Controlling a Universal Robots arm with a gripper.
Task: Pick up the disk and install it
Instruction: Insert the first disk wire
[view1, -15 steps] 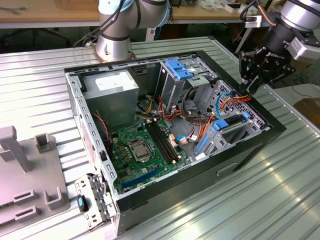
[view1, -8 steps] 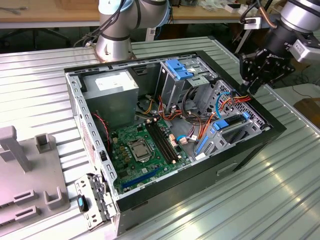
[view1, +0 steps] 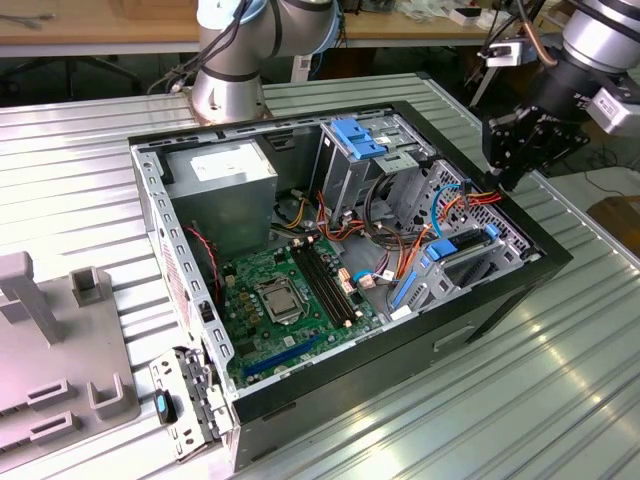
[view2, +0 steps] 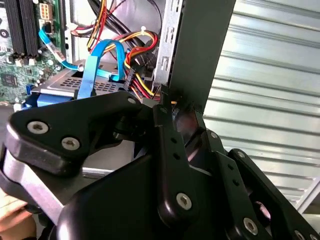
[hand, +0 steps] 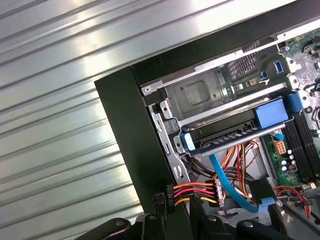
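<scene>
Disk (hand: 235, 137) sits in the drive bay at the corner of the case (view1: 400, 370) on the exterior view's right, its blue carrier rails showing at both ends, under a grey metal bay plate. Nearest in the exterior view, the ribbed metal desk (view1: 500, 400) carries grey fixtures (view1: 40, 340) on that view's left, just beside the open case. Inside the case lies the green board (view1: 290, 290), then a tangle of red, yellow and orange wires (hand: 192, 192) and a blue flat cable (hand: 227, 182) close to the disk. Farther back stand the grey box (view1: 225, 185) and the blue latch (view1: 360, 135). The gripper (view1: 507, 175) hangs over the case's rim near the disk's corner, just beside the wires and apart from the disk; its fingers (view2: 167, 140) are part open. The arm's base (view1: 230, 80) stands behind the case.
</scene>
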